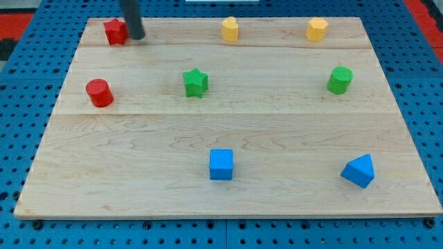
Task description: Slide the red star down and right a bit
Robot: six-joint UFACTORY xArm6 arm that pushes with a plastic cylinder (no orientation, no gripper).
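Observation:
The red star (114, 32) sits at the view's top left corner of the wooden board (228, 131). My dark rod comes down from the top edge, and my tip (137, 37) rests right against the star's right side, touching or nearly touching it. The rod hides a small part of the star's right edge.
A red cylinder (100, 93) lies below the star. A green star (196, 83) is at centre, a green cylinder (339, 79) at right. Two yellow blocks (230, 29) (317, 30) sit along the top. A blue cube (221, 164) and a blue triangular block (358, 171) lie near the bottom.

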